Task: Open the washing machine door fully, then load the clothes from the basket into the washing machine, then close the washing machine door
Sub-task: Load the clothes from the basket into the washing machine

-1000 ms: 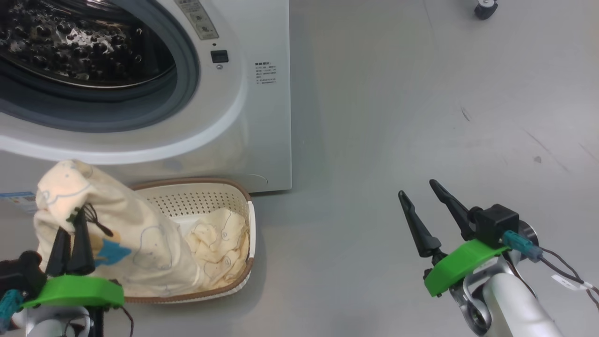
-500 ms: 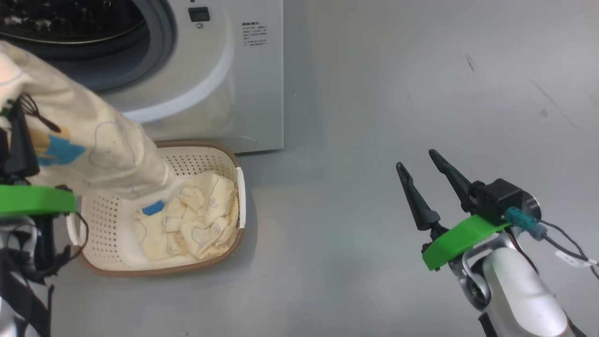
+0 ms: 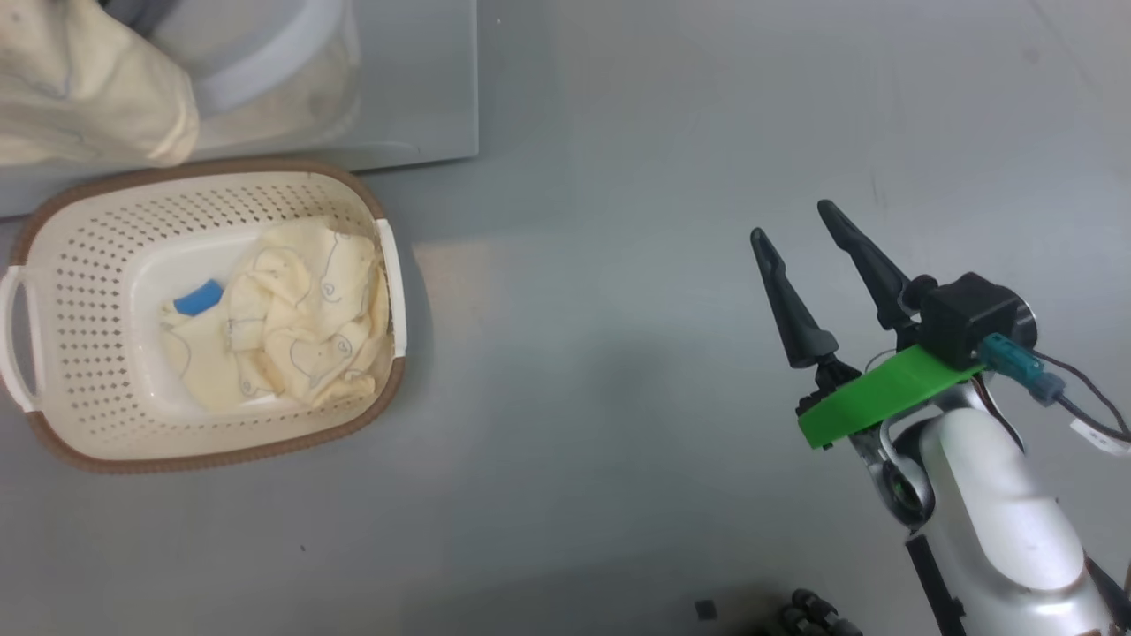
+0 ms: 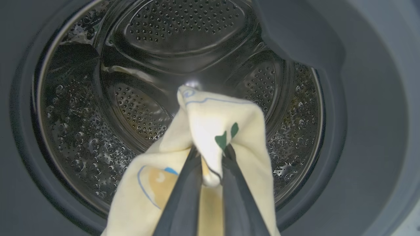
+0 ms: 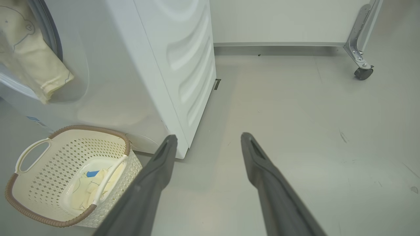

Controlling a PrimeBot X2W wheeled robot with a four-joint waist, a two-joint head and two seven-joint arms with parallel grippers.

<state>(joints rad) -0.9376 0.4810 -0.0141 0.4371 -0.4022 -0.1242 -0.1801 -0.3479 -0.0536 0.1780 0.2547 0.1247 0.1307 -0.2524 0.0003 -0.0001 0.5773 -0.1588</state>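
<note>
1. Clothes [image 4: 226, 114]: one cream piece is pinched between the left gripper's [image 4: 210, 154] narrow fingers, at the mouth of the washing machine's [image 5: 177, 65] steel drum [image 4: 141, 108].
2. Other clothes lie in the basket [image 3: 212, 459], on the floor [image 3: 574, 397] just before the machine.
3. Right gripper [image 3: 791, 221]: fingers spread wide, holding nothing, well apart from the basket.

You are looking at what appears to be a test lab, not a home laundry: a white washing machine [image 5: 177, 65] stands alone on a bare, scuffed grey floor [image 5: 295, 137] before a plain white wall [image 5: 279, 19]. At the far edge stands a metal frame leg [image 5: 360, 32] on a caster [image 5: 362, 72].
</note>
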